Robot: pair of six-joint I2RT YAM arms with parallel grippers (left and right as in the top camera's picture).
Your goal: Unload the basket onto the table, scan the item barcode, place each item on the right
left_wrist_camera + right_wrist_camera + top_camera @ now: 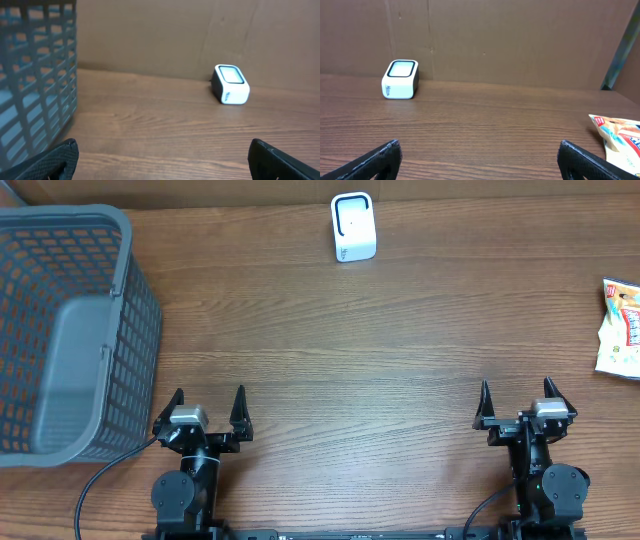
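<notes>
arms [185,492]: black | tool fingers [240,408]: black, pointed | wrist blocks [187,416]: silver | cables [125,456]: black

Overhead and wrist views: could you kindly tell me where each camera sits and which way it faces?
Overhead: above the table, looking down; left end effector and right end effector at the near edge.
Left wrist: low, facing the back wall, basket left; own fingertips show.
Right wrist: likewise, snack bag right; fingertips show.
All share the white scanner.

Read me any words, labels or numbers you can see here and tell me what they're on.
Nothing here reads clearly.
White scanner: a small dark mark on its side, too small to read.
Snack packet: red lettering on the wrapper, too blurred to read.
Grey basket: no lettering visible.
</notes>
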